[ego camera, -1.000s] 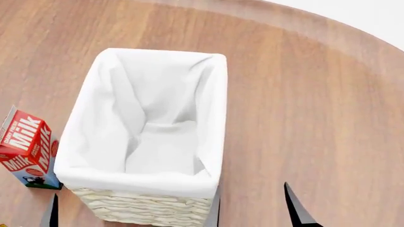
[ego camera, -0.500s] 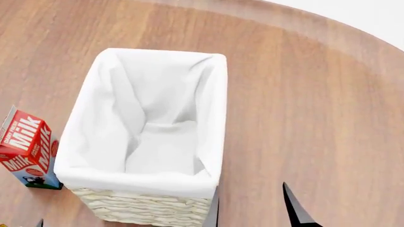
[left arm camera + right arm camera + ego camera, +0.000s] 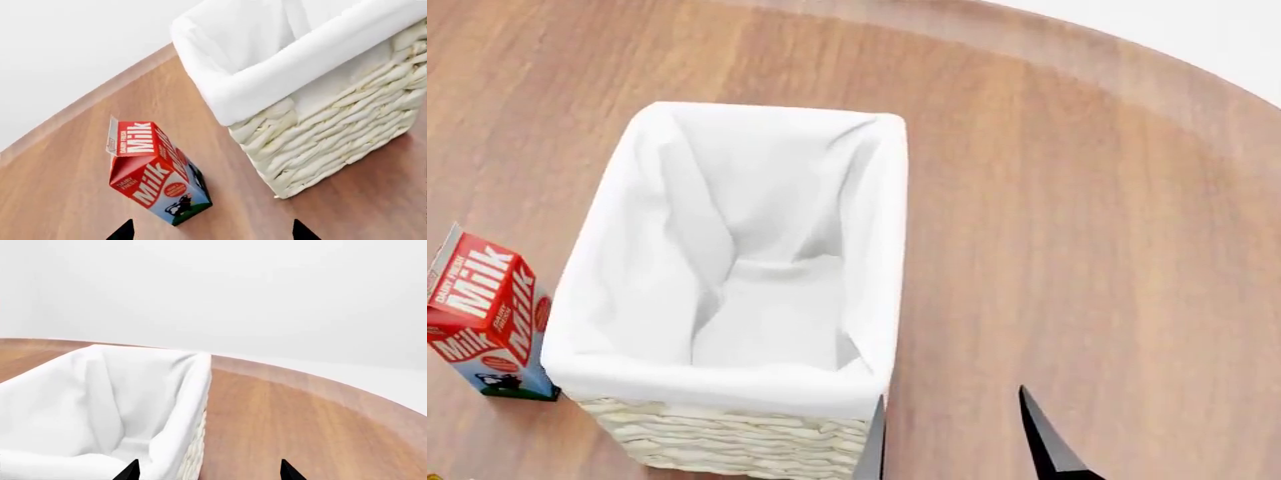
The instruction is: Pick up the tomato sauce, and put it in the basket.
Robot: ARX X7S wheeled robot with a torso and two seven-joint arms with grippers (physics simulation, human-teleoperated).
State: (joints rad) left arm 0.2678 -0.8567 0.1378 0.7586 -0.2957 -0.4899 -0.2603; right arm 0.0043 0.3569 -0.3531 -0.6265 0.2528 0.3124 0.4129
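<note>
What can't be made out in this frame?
- Tomato sauce: in no view.
- Left gripper: absent from head view; left wrist view's edge cuts all but the tips.
- Right gripper: cut by edges of head and right wrist views.
- Basket near floor: hidden by its wall, head view.

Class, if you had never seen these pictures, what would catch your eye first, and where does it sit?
The basket dominates: cream wicker with white cloth lining, standing empty on the round wooden table. Left of it in the head view stands a red milk carton, apart from the basket.
</note>
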